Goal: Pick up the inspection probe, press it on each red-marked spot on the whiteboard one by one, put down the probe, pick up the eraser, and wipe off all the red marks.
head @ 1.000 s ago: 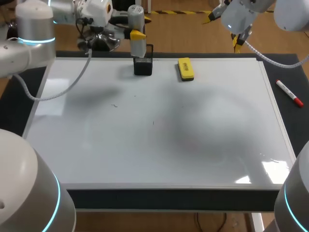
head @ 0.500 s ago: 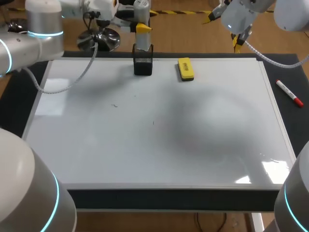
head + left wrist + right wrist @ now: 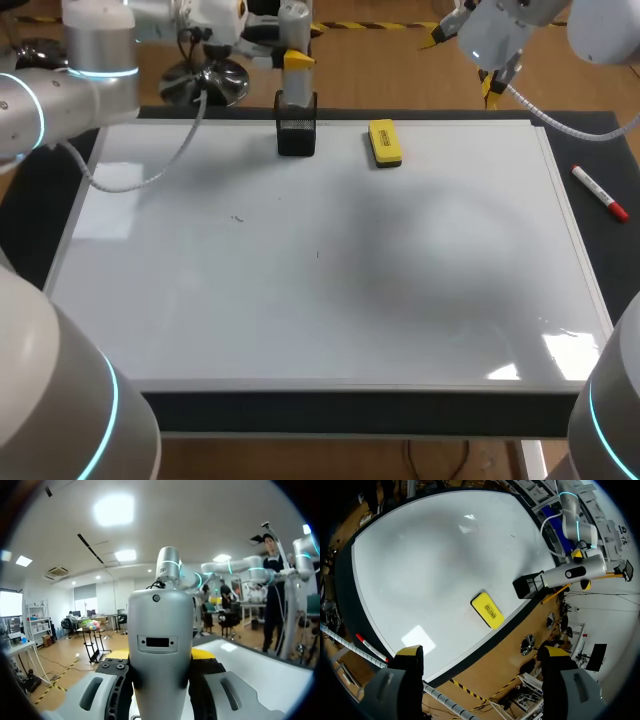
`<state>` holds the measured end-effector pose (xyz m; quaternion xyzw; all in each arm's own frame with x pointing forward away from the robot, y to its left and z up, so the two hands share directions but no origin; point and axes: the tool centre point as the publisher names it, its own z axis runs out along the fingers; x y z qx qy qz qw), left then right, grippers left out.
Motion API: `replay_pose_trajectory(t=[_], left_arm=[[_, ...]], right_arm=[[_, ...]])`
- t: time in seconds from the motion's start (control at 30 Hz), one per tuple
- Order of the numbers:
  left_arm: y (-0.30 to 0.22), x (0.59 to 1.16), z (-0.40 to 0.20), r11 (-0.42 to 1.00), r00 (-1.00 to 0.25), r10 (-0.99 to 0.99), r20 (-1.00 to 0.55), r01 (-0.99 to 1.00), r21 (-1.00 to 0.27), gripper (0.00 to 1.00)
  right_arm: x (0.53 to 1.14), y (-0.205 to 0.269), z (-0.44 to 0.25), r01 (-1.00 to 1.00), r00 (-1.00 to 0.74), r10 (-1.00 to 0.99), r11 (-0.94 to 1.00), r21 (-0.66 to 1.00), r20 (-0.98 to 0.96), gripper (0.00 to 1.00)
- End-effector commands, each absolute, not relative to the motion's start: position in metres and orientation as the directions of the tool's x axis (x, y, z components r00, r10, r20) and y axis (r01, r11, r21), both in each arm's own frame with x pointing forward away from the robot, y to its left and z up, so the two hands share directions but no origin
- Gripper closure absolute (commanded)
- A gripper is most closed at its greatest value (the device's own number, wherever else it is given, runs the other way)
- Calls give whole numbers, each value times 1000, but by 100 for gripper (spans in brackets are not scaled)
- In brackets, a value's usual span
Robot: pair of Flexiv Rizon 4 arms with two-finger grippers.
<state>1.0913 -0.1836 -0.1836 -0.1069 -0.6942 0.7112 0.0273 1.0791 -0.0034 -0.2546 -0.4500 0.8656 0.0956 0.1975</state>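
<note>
Left claw point(image 3: 296, 60) shifted right, gripping probe point(image 3: 160, 630) at black holder point(image 3: 296, 132), yellow eraser point(image 3: 384, 142) near, right claw point(image 3: 480, 655) wide.

We see a white whiteboard point(image 3: 330, 290) with a few tiny dark specks, framed in pale grey, on a black worktop point(image 3: 615, 135). The eraser point(image 3: 384, 142) is bright yellow, the probe point(image 3: 160, 645) silver-grey, its holder point(image 3: 296, 138) black. A marker point(image 3: 600, 193) is white and red. Our left hand point(image 3: 296, 62) and right hand point(image 3: 482, 654) carry yellow tips; our left arm point(image 3: 40, 110) and right arm point(image 3: 605, 25) are light grey with glowing cyan rings
</note>
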Motion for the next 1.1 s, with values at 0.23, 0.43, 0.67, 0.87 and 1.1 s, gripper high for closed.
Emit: replay_pose_trajectory(t=[0.23,0.43,0.67,0.87,1.1], left_arm=[[-174,1103,-198,-51,-978,186,-95,87,-995,100],[-173,1108,-205,-64,-980,180,-86,76,-995,100],[-176,1112,-211,-73,-982,173,-77,65,-995,100],[-178,1113,-217,-78,-984,164,-65,53,-996,100],[-179,1112,-227,-84,-988,145,-46,34,-996,100]], right_arm=[[1079,-4,-253,-817,-517,-745,576,-15,-421,0],[1079,-4,-253,-817,-517,-745,576,-15,-421,0],[1079,-4,-253,-817,-517,-745,576,-15,-421,0],[1079,-4,-253,-817,-517,-745,576,-15,-421,0],[1079,-4,-253,-817,-517,-745,576,-15,-421,0]])
